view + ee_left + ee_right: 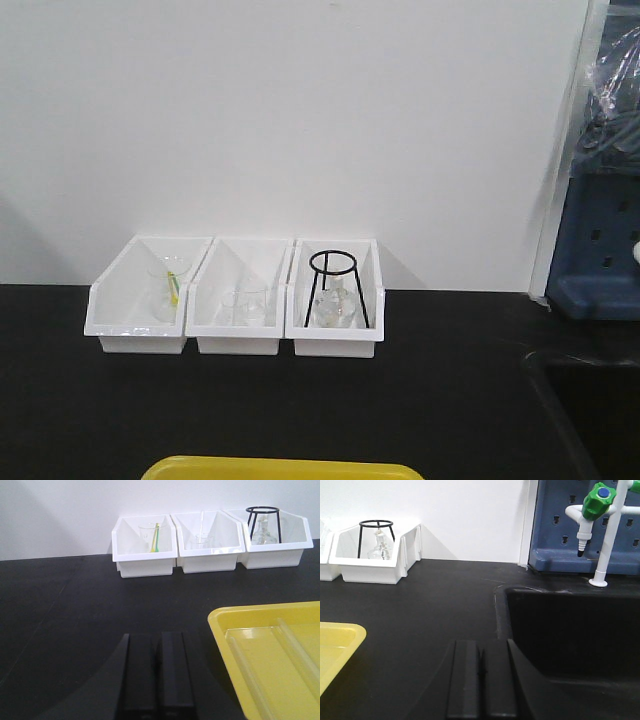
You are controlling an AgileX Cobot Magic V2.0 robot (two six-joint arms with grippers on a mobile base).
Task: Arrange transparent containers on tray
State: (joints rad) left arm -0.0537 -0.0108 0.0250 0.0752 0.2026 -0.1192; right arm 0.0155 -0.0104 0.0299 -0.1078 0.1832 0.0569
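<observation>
My left tool hangs low over the black desk with its two dark fingers pressed flat together, clenched on nothing. My right tool is likewise clamped shut and empty, poised above the desk just beside the left rim of the sunken black sink. The wide, flat bright-yellow plastic tray lies at the desk's front edge, to the right of my left tool and to the left of my right one; only its far rim shows in the front view. Two slender raised ribs run lengthwise on the tray floor, side by side and apart from each other, though they are faint against the yellow. Along the desk's back edge, against the white wall, three white open-front plastic bins stand in a row touching one another. The left bin holds a clear glass beaker with a green and yellow stick in it, the middle one a clear beaker with a glass rod, and the right one a black wire tripod stand over a clear glass flask. Behind the sink rises a blue perforated panel with a white tap topped by a green knob.
</observation>
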